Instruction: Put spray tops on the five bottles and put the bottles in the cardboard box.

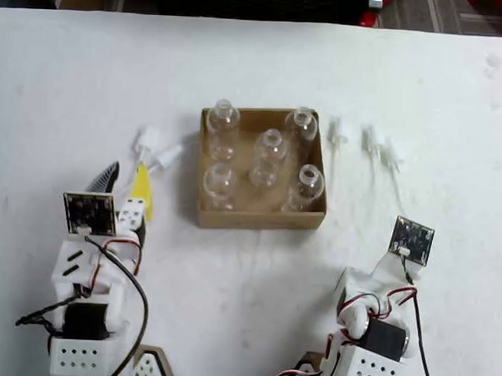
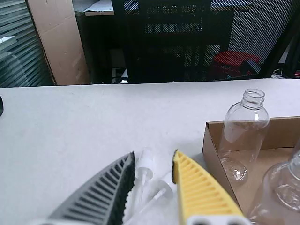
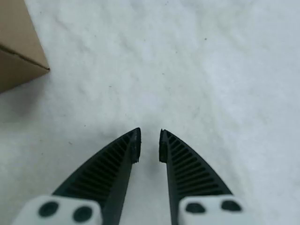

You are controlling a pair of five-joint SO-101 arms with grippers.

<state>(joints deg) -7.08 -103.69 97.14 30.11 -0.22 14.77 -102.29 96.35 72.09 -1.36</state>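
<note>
Bottles (image 1: 269, 151) in cardboard box (image 1: 262, 219) — left gripper (image 2: 153, 157) spread by spray tops (image 2: 144, 165), right gripper (image 3: 150, 140) narrowly parted

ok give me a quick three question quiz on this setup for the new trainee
1. How many bottles stand in the box? A three, B five, C seven.
2. Fill in: two spray tops lie on the table just ahead of the ____ arm's open fingers.
3. True or false: every bottle already wears a spray top.
Key: 1 B. 2 left. 3 false, all the necks are bare.
</note>
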